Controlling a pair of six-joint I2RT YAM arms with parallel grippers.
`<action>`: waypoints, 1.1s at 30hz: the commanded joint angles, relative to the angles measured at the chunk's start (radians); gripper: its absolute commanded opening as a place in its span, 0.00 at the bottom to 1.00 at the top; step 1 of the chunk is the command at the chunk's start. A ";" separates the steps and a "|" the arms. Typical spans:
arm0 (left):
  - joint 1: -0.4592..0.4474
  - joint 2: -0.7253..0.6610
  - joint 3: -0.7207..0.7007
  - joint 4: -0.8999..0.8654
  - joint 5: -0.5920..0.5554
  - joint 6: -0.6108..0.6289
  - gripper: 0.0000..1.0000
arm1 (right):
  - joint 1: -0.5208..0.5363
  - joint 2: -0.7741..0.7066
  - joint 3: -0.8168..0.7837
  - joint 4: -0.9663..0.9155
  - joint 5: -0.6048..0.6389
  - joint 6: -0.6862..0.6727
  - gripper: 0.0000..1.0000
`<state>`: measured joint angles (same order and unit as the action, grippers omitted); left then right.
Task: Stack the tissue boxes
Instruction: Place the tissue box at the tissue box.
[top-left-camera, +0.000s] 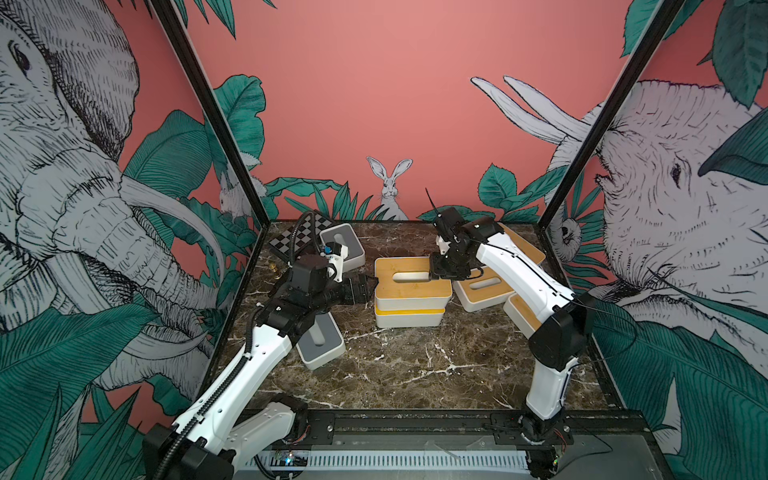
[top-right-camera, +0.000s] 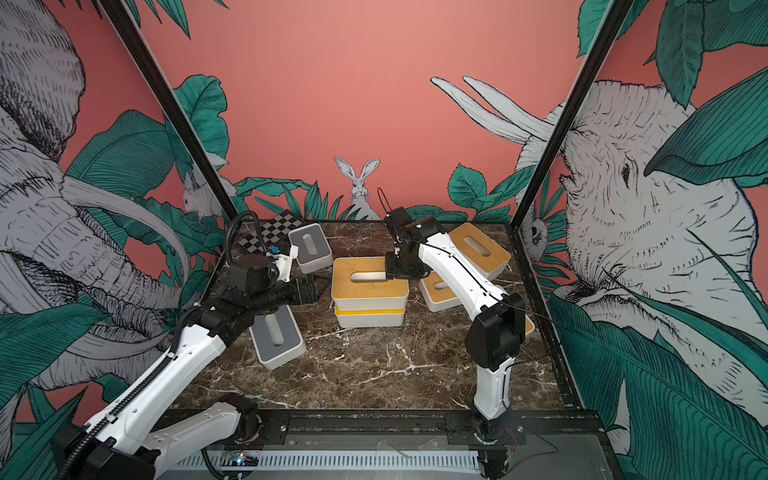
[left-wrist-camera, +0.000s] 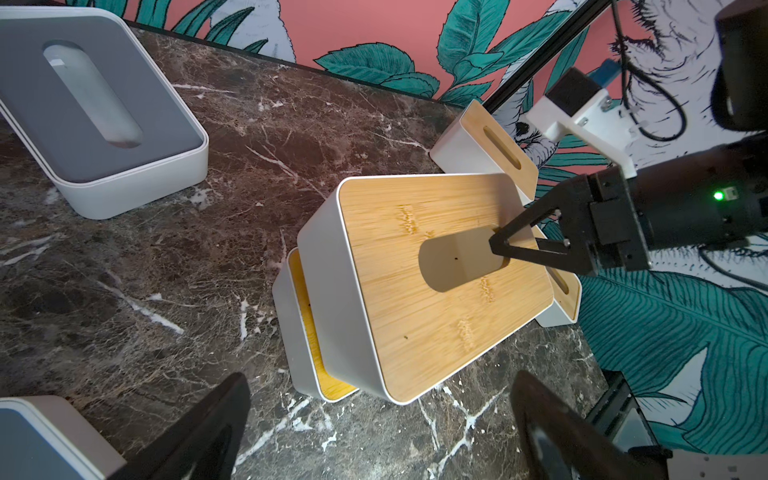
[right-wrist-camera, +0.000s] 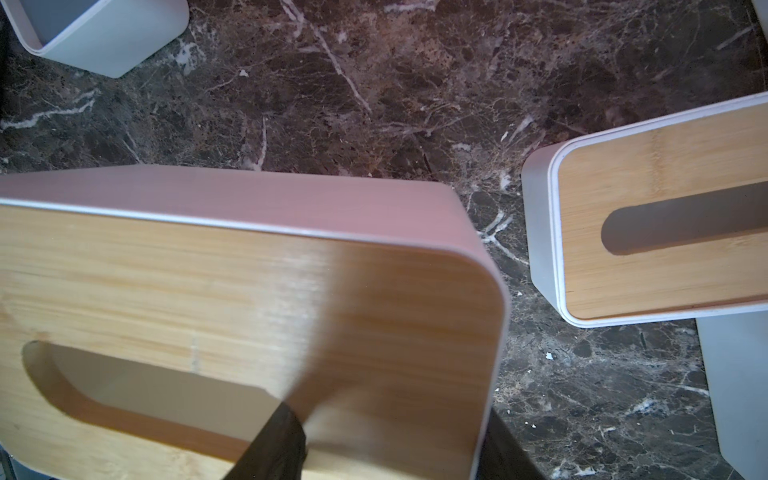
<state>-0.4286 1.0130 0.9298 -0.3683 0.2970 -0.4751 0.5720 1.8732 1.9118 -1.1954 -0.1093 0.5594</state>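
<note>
A dark brown marble surface (top-left-camera: 415, 365) with white veins fills the enclosure. A flat black-and-white checkerboard case (top-left-camera: 280, 243) lies at its 11 o'clock corner. Just toward 7 o'clock from the case stands a golden figure (top-left-camera: 274, 268), too small to identify. At 12 o'clock, the pink wall shows a drawn rabbit (top-left-camera: 390, 187) among green leaves.

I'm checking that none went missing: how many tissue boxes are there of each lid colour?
Bamboo-lid boxes: 4
Yellow-lid box: 1
Grey-lid boxes: 2
Total: 7
</note>
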 joint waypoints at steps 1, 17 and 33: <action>0.007 -0.022 -0.009 0.012 -0.016 0.000 1.00 | 0.017 -0.041 -0.003 0.025 0.021 0.016 0.34; 0.013 -0.002 0.004 0.009 -0.014 0.009 0.99 | 0.023 -0.055 -0.008 0.045 0.043 0.055 0.61; 0.030 -0.035 0.026 -0.049 -0.031 0.006 0.99 | -0.008 -0.144 0.043 0.066 0.074 -0.004 1.00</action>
<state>-0.4126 1.0111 0.9287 -0.3820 0.2714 -0.4713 0.5797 1.7897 1.9163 -1.1336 -0.0635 0.5873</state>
